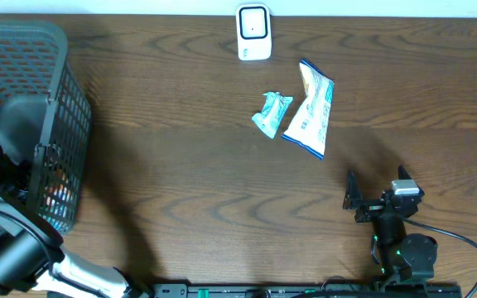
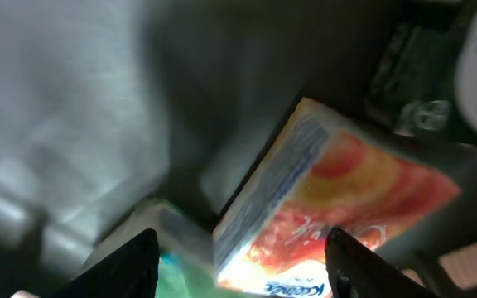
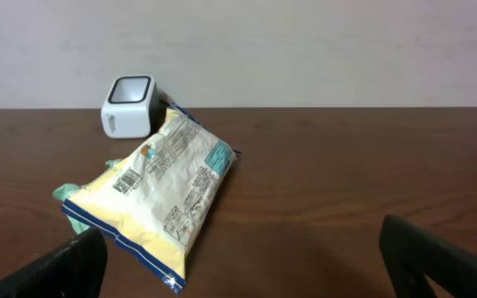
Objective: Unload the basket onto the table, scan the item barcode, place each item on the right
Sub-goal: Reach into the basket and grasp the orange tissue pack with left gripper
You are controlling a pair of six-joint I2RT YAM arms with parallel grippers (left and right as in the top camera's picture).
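Two splayed, left gripper [image 2: 243, 258] astride diagonal box [image 2: 363, 190], right gripper [image 3: 247, 257] empty, bag [image 1: 309, 108] lengthwise toward scanner [image 1: 253, 33].

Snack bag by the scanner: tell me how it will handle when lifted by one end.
The snack bag looks puffed and crinkled, so it is probably light and will likely sag or bend rather than stay stiff. Its glossy film may slip in a pinch. It lies broad side down on the table, so it should slide, not roll, if pushed.

box [image 2: 338, 207], blurred lettering, maybe Kleenex
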